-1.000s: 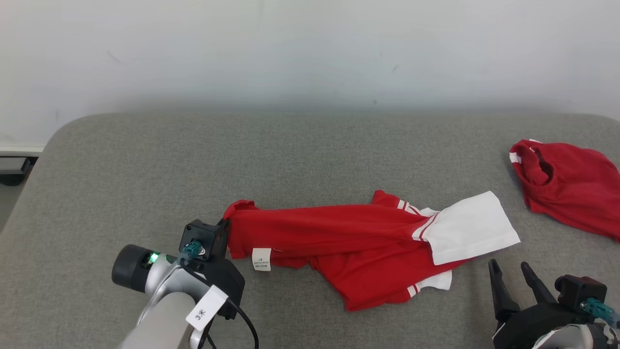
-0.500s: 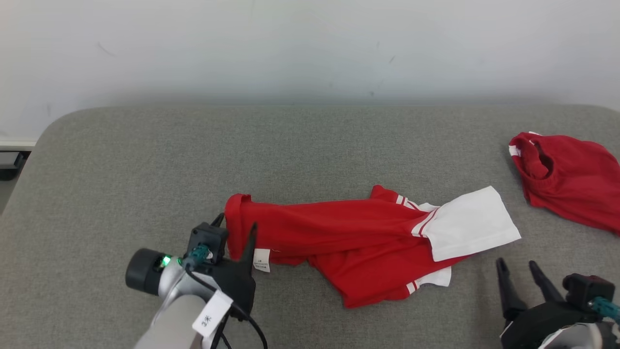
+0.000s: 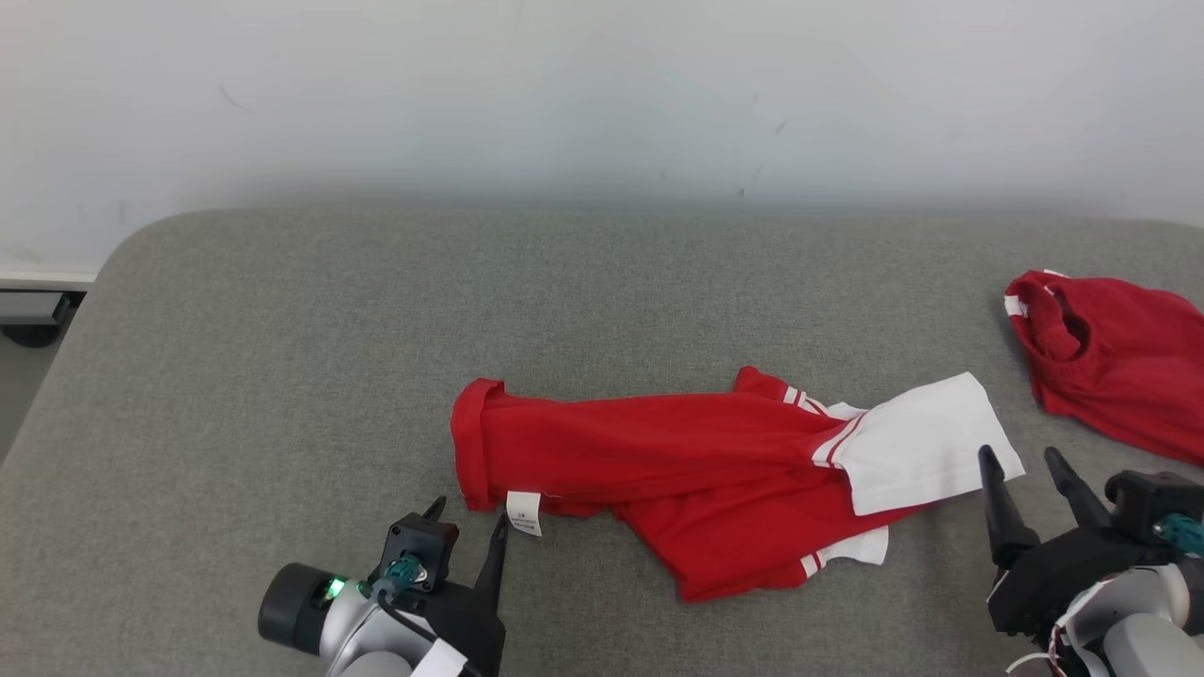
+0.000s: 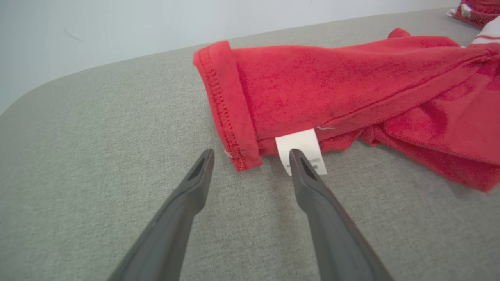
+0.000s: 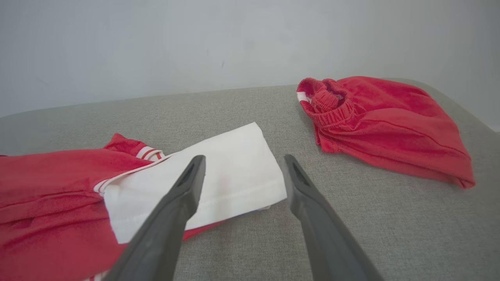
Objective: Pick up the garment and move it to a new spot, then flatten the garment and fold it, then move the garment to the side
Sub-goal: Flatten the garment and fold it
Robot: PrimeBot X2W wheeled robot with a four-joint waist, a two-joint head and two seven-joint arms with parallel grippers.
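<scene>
- While the red garment (image 3: 658,461) lies long and rumpled across the middle of the grey fabric-covered table (image 3: 282,329) in the head view, bare cloth opens wide to its left and behind it, up to the rounded far edge.
- The left hand (image 3: 467,519) is released, with its fingers spread just short of the garment's left end and its white label (image 3: 524,512).
- The right hand (image 3: 1019,458) is also spread, its tips by the outer end of the white sleeve (image 3: 917,451). I cannot tell whether they touch it.
- A second red garment (image 3: 1119,367) sits bunched at the table's right edge, apart from the first.
- Left wrist view: the left hand (image 4: 252,153) grasps nothing. Its fingers straddle the corner of the stitched hem (image 4: 222,101), and one tip overlaps the label (image 4: 302,142).
- Right wrist view: the right hand (image 5: 244,157) frames the white sleeve (image 5: 218,171) and holds nothing. The second red garment (image 5: 390,121) lies to the right, its gathered opening facing the sleeve and grey table between them.
- A pale wall (image 5: 156,47) rises behind.
</scene>
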